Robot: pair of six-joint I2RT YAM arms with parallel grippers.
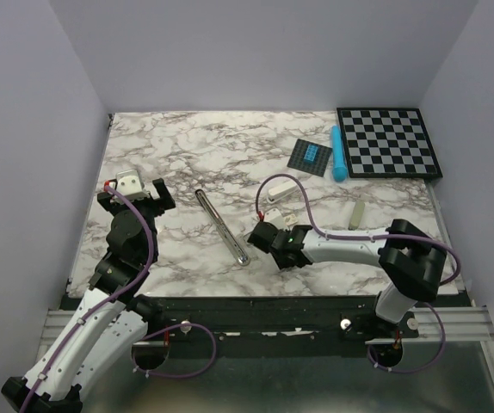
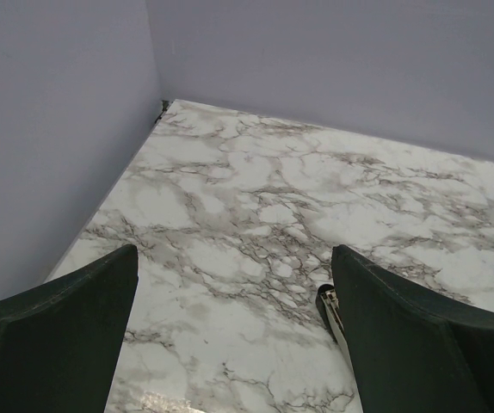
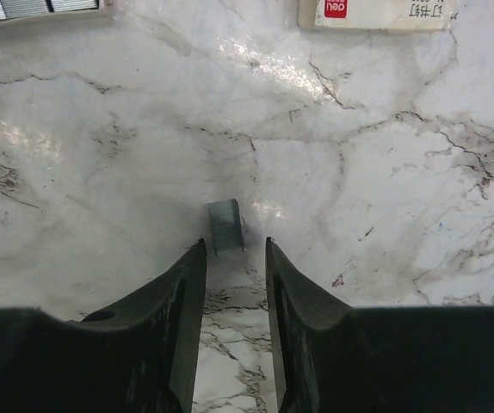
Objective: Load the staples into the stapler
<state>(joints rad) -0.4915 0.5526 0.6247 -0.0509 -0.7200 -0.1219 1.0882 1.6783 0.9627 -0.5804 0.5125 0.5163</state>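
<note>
**A:** From the top, where is everything lying?

**B:** The stapler point(image 1: 221, 226) is lying open between the arms, its long axis running from far-left to near-right. The right gripper point(image 1: 260, 234) is hovering just beside its near end. The left gripper point(image 1: 135, 196) is sitting farther off, on the other side. I'm not making out the staples here.

**A:** And the left wrist?

**B:** The left gripper point(image 2: 234, 254) is gaping wide and holding nothing. One end of the stapler point(image 2: 327, 301) is peeking out beside its right finger.

**A:** The right wrist?

**B:** The staples point(image 3: 225, 226) are lying on the marble straight ahead of the right gripper point(image 3: 234, 245), long axis pointing away. The jaws are standing narrowly apart, wider than the strip, its near end sitting at their mouth. I'm judging it unclamped. The white box point(image 3: 372, 13) is lying beyond.
</note>
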